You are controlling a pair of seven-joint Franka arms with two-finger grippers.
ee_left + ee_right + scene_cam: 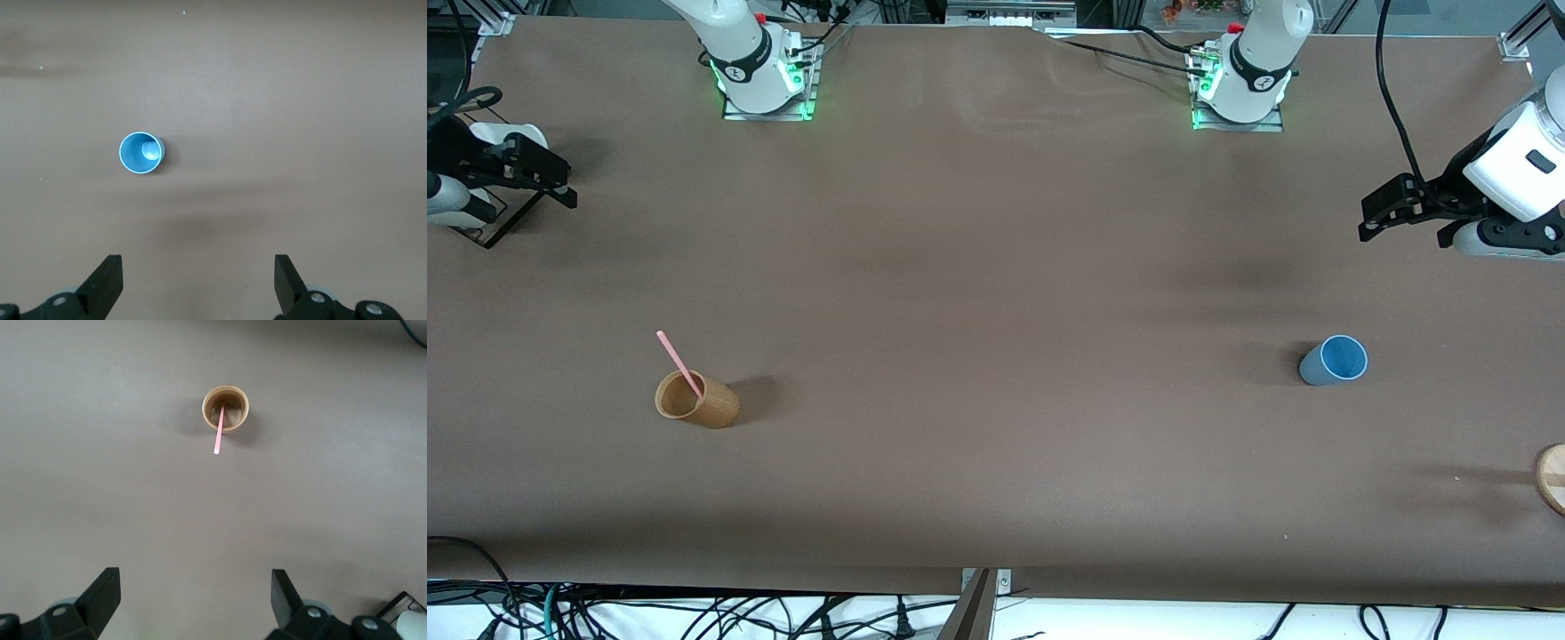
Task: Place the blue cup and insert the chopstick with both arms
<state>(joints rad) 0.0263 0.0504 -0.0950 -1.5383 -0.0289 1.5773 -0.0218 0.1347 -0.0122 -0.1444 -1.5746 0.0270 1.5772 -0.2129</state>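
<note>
The blue cup (1334, 360) stands upright on the brown table toward the left arm's end; it also shows in the left wrist view (141, 152). The pink chopstick (679, 364) leans in a tan wooden cup (696, 400) toward the right arm's end; the right wrist view shows the chopstick (219, 432) in that wooden cup (225, 409). My left gripper (1371, 218) hangs open and empty high over the table's left-arm end, apart from the blue cup. My right gripper (560, 182) hangs open and empty over the right-arm end.
A round wooden object (1552, 477) lies at the table's edge at the left arm's end, nearer the front camera than the blue cup. A black wire rack with a white thing (489, 191) stands under the right gripper. The brown table (996, 293) lies between the cups.
</note>
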